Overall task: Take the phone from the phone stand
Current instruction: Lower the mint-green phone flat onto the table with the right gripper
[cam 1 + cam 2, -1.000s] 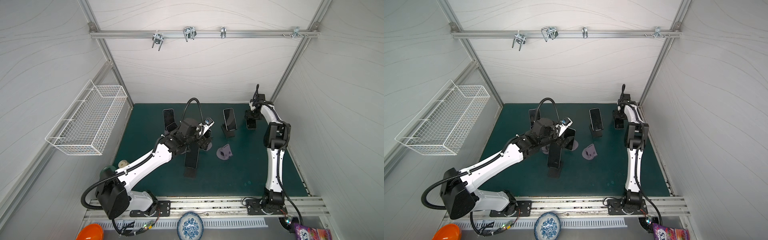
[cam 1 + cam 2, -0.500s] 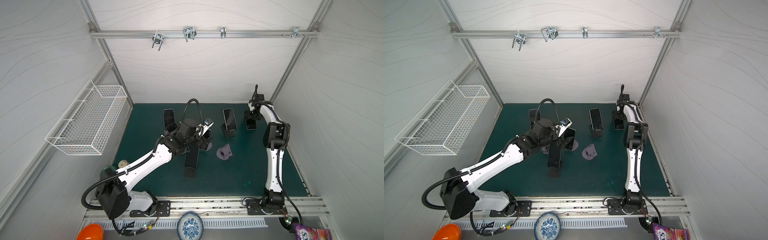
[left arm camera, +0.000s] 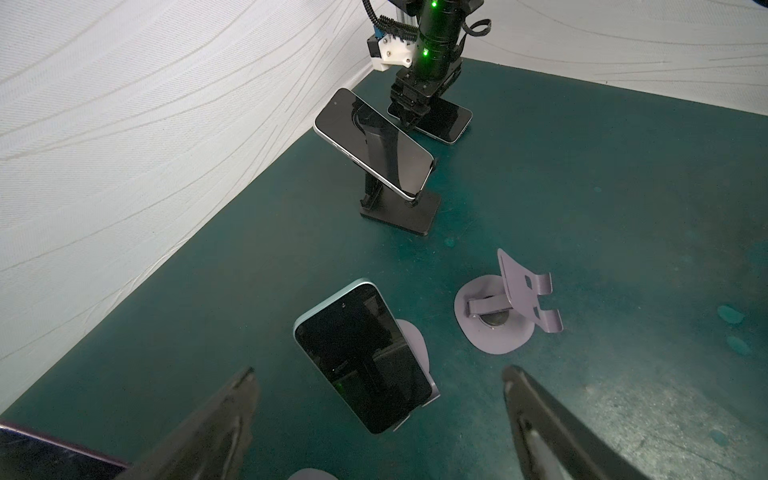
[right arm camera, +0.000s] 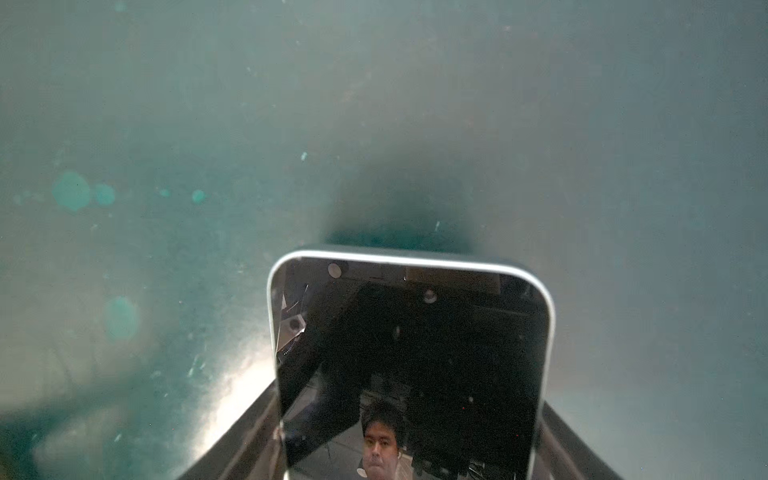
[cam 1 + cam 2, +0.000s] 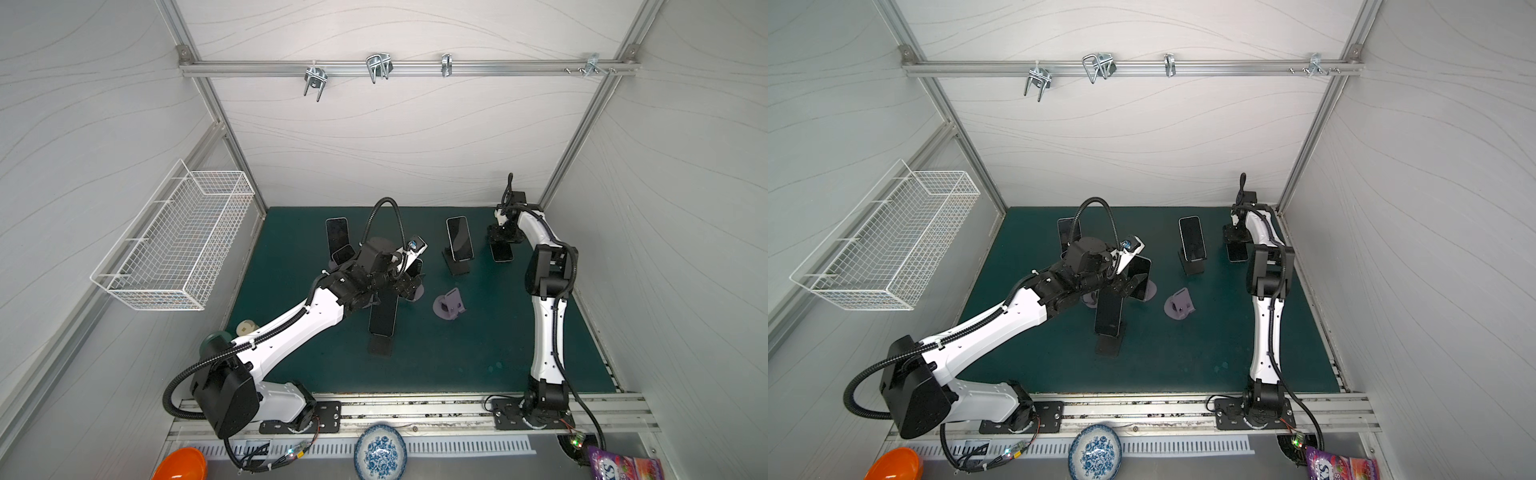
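A teal-edged phone [image 3: 361, 357] leans on a purple phone stand [image 3: 415, 345] in the middle of the green mat [image 5: 478, 353]. My left gripper [image 3: 379, 372] is open just short of it, one finger on each side, not touching; in a top view the left gripper [image 5: 1129, 286] is beside that phone [image 5: 1139, 276]. At the back right my right gripper [image 4: 409, 397] is shut on a silver-edged phone [image 4: 411, 353], low over the mat; the same phone [image 5: 501, 252] shows in both top views.
An empty purple stand [image 5: 449, 303] sits right of centre. Black stands carry phones at the back [image 5: 459, 243] and at the front centre [image 5: 384, 309]. Two more phones [image 5: 336, 237] stand at the back left. A wire basket [image 5: 178, 237] hangs on the left wall.
No clear change; both arms stay almost where they were, the left gripper open by the phone and the right one closed on its phone.
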